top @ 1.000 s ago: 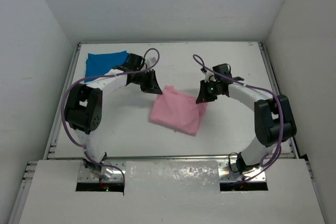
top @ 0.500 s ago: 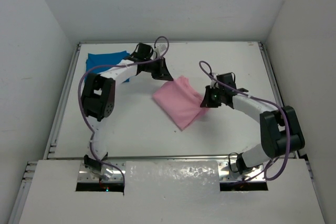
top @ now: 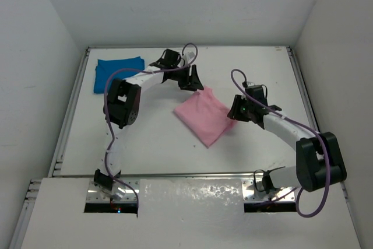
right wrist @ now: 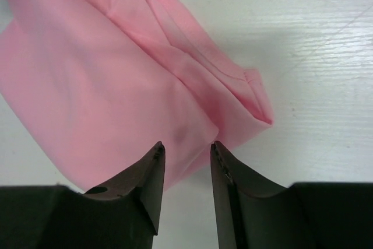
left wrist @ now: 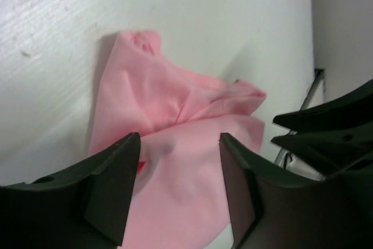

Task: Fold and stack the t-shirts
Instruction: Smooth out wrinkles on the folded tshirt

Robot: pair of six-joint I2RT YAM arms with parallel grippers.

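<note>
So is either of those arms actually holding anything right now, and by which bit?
Nothing seems held. The left gripper and right gripper both have their jaws apart over edges of the pink shirt, which lies on the table.

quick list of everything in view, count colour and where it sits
pink t-shirt: one, light pink, folded, middle of the table, lying diagonally
blue t-shirt: one, bright blue, folded rectangle, far left corner of the table
table: one, white, under both shirts
walls: white, on three sides of the table
left arm: one, white and black, reaching over the far side of the table
right arm: one, white and black, reaching in from the right
left gripper: one, black, open, at the pink t-shirt's far corner
right gripper: one, black, open, at the pink t-shirt's right corner
</note>
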